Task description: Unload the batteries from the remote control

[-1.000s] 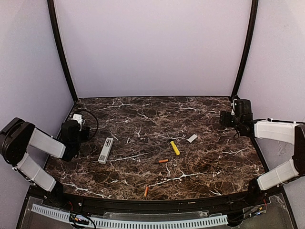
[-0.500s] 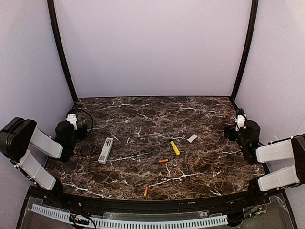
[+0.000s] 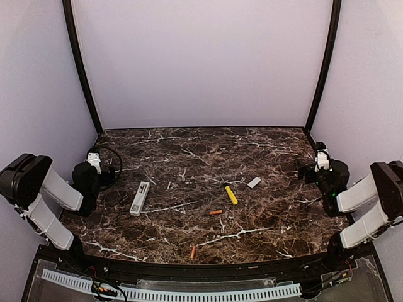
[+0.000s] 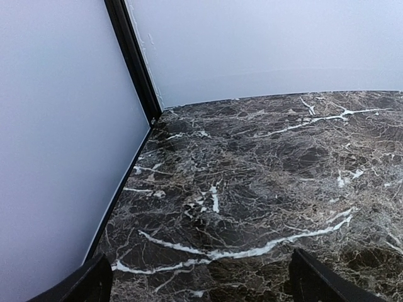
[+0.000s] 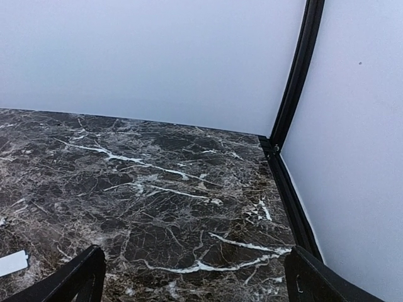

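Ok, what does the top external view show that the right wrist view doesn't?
Only top external: the remote control, both batteries lying loose outside it, the yellow screwdriver, and both arms. Only right wrist: a close look at the right gripper, open with nothing between its fingers. Both: the marble table, the small white cover piece and the far right corner post.

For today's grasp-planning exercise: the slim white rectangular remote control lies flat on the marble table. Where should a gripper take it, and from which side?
Probably mid-length, across its narrow width, coming down from above: the white remote control lies flat, so only its two long edges give opposing faces to pinch.
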Available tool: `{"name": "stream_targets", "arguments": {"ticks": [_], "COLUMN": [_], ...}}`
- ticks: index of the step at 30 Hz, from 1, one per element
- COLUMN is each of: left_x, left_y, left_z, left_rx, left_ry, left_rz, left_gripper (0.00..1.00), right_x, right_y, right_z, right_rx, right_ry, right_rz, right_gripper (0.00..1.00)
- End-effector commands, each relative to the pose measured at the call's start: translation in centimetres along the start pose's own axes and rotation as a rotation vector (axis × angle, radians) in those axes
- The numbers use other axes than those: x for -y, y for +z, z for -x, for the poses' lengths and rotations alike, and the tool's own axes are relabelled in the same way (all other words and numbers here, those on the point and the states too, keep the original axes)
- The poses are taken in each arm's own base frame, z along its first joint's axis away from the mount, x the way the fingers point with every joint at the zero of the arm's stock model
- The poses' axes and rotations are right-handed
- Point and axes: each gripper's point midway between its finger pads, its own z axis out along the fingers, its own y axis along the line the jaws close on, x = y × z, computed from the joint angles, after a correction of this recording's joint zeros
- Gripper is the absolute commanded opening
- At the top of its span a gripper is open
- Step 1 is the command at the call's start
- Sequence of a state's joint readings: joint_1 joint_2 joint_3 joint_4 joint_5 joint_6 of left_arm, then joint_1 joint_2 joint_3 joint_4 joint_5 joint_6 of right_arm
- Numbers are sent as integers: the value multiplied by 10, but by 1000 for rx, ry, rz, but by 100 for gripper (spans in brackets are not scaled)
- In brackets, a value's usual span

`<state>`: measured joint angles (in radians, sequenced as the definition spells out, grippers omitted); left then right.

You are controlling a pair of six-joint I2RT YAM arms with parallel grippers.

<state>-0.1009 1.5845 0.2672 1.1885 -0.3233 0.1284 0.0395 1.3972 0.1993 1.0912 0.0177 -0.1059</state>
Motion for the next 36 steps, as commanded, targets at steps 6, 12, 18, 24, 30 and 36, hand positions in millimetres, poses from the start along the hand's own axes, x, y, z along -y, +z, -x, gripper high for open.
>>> {"name": "stream_targets", "arguments": {"ticks": [6, 12, 18, 24, 30, 36], "left_x": [-4, -4, -3, -4, -4, -4], "left_y": [-1, -1, -1, -1, -1, -1], "left_z": [5, 5, 5, 5, 5, 5], "left_rx": [24, 23, 23, 23, 24, 24], "left_ry": [-24, -24, -23, -24, -24, -24], "left_rz": [16, 16, 14, 16, 16, 16], "left_gripper": [98, 98, 99, 98, 98, 98], "right_x": [8, 21, 21, 21, 21, 20], "right_y": [12, 21, 21, 21, 21, 21], "right_z": [2, -1, -1, -1, -1, -2], "right_rx": [56, 26, 25, 27, 24, 23], "right_ry": [37, 66, 66, 65, 66, 67], "right_rz": [50, -19, -19, -21, -18, -16], "right_gripper": [99, 99, 99, 99, 99, 99]}}
